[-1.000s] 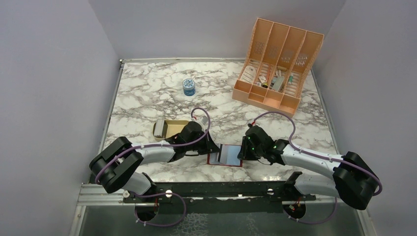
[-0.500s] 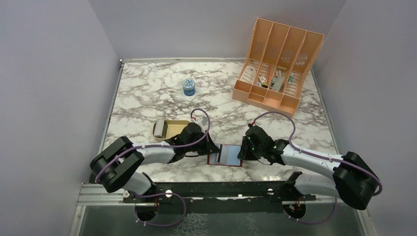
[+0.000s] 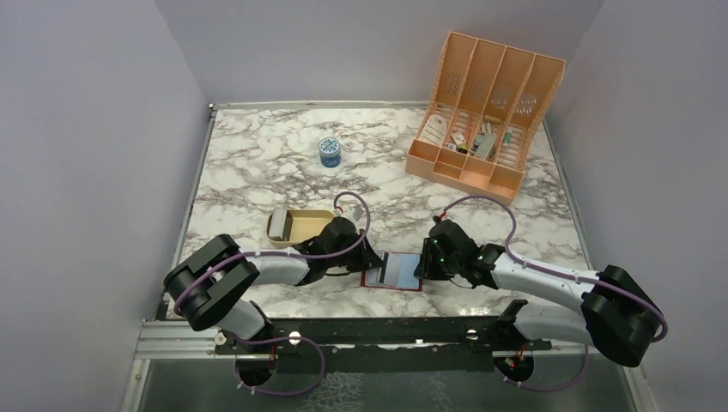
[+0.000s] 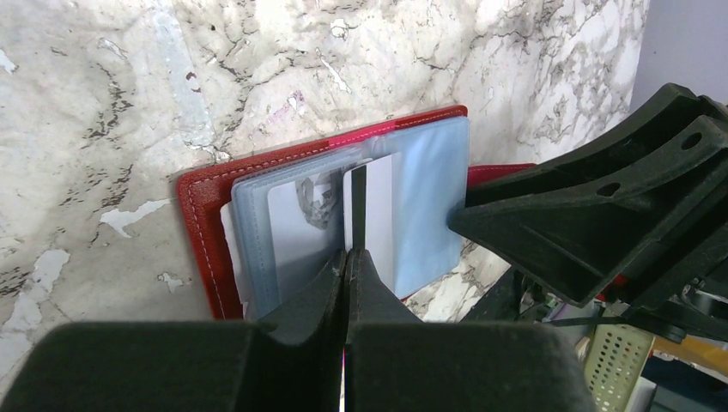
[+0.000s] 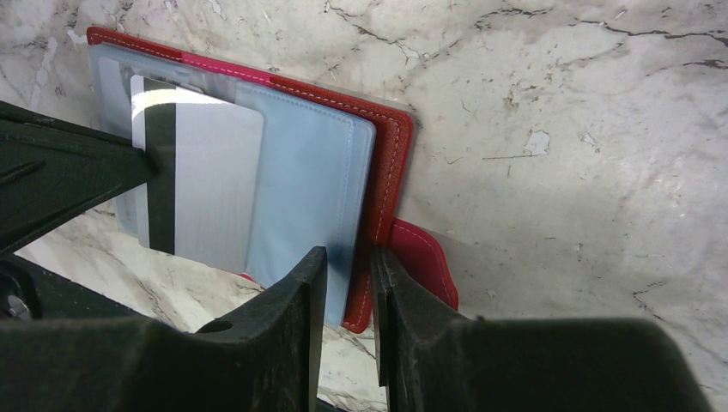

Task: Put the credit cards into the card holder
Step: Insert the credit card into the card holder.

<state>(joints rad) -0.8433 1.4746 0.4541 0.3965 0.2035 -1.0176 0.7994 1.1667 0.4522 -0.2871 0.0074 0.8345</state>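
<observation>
Marble-patterned table (image 3: 257,172) fills the floor of a grey-walled booth. Near the front edge, between the two arms, the card holder (image 3: 393,271) lies open and flat: a dark red cover with white stitching, pale blue pockets and a red snap tab poking out on its right side. The left gripper (image 4: 347,257) is closed on a credit card (image 5: 206,193), silver with a black stripe, whose far end sits partly inside a clear pocket. The left wrist view shows this card's face with its stripe, and the right wrist view shows its face too. The right gripper (image 5: 348,257) is clamped over the holder's right edge, with pocket and cover between its fingers. Just behind the left arm, a tan tray (image 3: 296,227) holds a greyish stack (image 3: 277,225) at its left end. Farther back stand a small blue-and-white jar (image 3: 330,152) and a peach slotted organizer (image 3: 498,73) with small items (image 3: 468,137) in its compartments, seen only from above.
</observation>
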